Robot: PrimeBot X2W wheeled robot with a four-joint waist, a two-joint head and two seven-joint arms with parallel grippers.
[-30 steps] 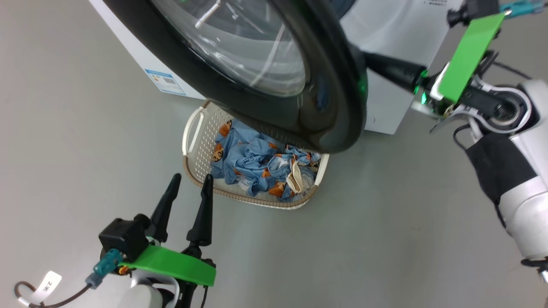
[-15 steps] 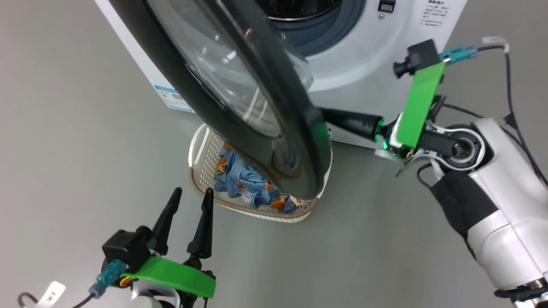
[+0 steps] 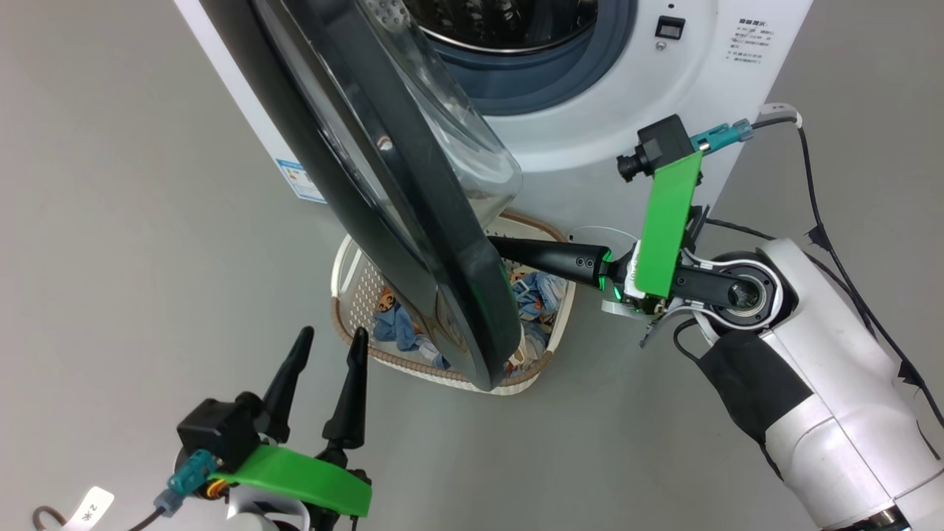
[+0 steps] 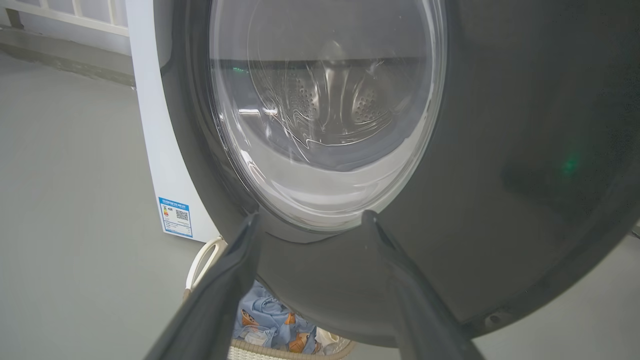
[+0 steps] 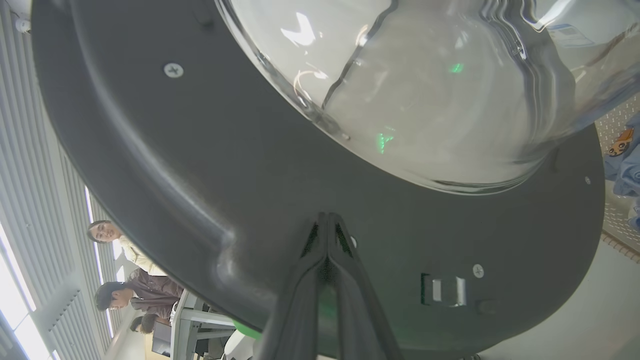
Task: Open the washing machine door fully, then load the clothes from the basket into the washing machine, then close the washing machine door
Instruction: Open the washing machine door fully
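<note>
Much wider now, the washing machine door [image 3: 413, 193]; right claw [image 5: 327, 221] together, left claw [image 3: 330, 338] apart.

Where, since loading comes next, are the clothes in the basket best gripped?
Probably the raised blue folds of the clothes, from above at the basket's left end: the door overhangs the middle, and the open left claw sits nearest that end.
</note>
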